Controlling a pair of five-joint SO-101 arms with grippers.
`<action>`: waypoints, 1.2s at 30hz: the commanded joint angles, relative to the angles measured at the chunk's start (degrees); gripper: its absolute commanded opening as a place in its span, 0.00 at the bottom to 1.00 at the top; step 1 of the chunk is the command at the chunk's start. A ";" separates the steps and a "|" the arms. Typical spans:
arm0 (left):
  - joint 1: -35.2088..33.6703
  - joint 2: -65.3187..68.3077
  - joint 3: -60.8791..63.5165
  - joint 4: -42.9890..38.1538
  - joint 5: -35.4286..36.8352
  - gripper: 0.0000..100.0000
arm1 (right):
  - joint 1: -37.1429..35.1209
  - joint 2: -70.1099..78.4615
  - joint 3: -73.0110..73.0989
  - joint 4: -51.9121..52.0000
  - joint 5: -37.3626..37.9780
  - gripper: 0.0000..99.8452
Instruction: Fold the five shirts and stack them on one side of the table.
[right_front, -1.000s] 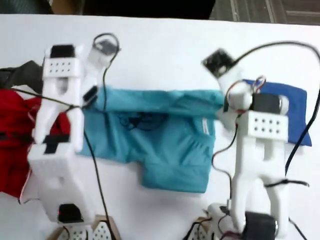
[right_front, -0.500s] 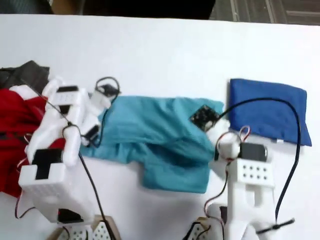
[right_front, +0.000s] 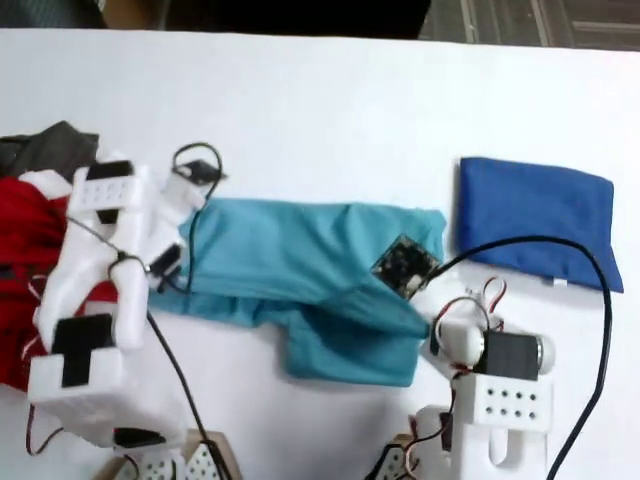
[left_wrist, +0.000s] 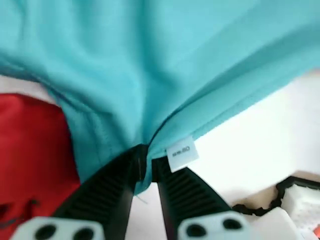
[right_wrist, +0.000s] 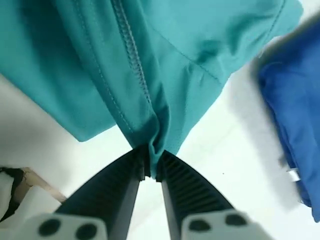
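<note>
**A:** Where do we find the piece we're working on?

**B:** The crumpled, soft-fabric teal shirt (right_front: 310, 265) lies on the smooth white tabletop (right_front: 320, 100). Its far part is doubled into a long band, and one flap spreads toward our arms' bases.

**A:** And our hands?

**B:** Both are clenched on it. Our left hand (left_wrist: 145, 164) pinches the teal shirt's hem at one end, and the black fingers (left_wrist: 112, 185) close just beside a small white sewn-in label (left_wrist: 180, 152). Our right hand (right_wrist: 150, 169) grips the opposite end, clamped on a bunched fold where a stitched seam (right_wrist: 131, 55) runs down into the fingers.

**A:** What lies around the teal shirt?

**B:** The bunched red shirt (right_front: 25, 250) sits right against its left-hand end (from the left wrist we see red cloth directly beside the teal). A rumpled dark grey garment (right_front: 45, 148) lies beyond the red one, farther from the teal shirt. Off the right-hand end lies the flat-folded, rectangular blue shirt (right_front: 535, 220), just beside the teal shirt, with a narrow strip of tabletop between them.
</note>
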 joint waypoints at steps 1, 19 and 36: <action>-0.53 -4.22 4.44 -1.93 -0.88 0.03 | 0.57 -1.19 2.02 -0.22 2.11 0.02; -0.79 1.23 3.65 -2.55 -0.88 0.10 | 0.57 -1.71 8.70 -2.95 6.24 0.11; 1.23 6.86 -39.16 12.57 7.03 0.23 | -1.01 5.76 -13.19 -13.85 -15.56 0.30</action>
